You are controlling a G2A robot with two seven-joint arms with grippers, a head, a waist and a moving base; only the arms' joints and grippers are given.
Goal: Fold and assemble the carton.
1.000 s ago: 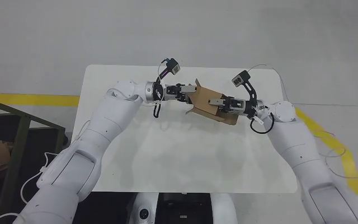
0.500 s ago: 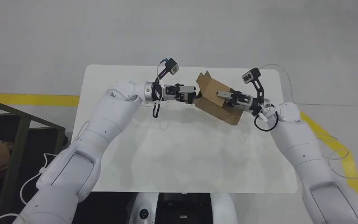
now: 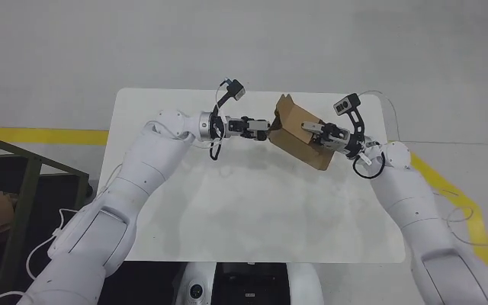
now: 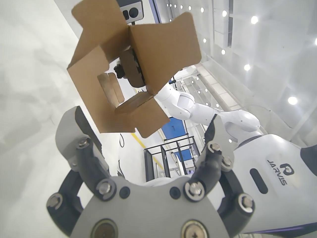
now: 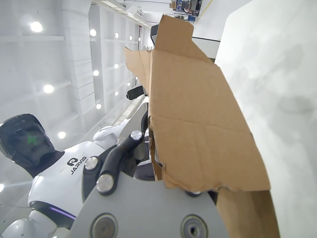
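– Cardboard carton first: where was it?
– Up off the white table, over the far right part of it, between the two grippers. It hung tilted, with its open end turned towards the left gripper.
– What held it there?
– The right gripper. It was clamped on one side wall of the carton. Its own wrist view showed a dark finger just beside that wall's edge. The left wrist view showed another dark part of that gripper inside the box.
– And the left claw?
– Apart. In the left wrist view the left gripper had its two fingers spread wide. The carton lay ahead of them, and its nearest flap was in line with the gap.
– Was it touching the cardboard?
– I could not tell. From above, its fingertips were just beside the carton's near edge, no more than that.
– How were the flaps?
– The flaps at the open end splayed outward, none of them folded shut. Deeper inside, a smaller piece of cardboard was bent inward.
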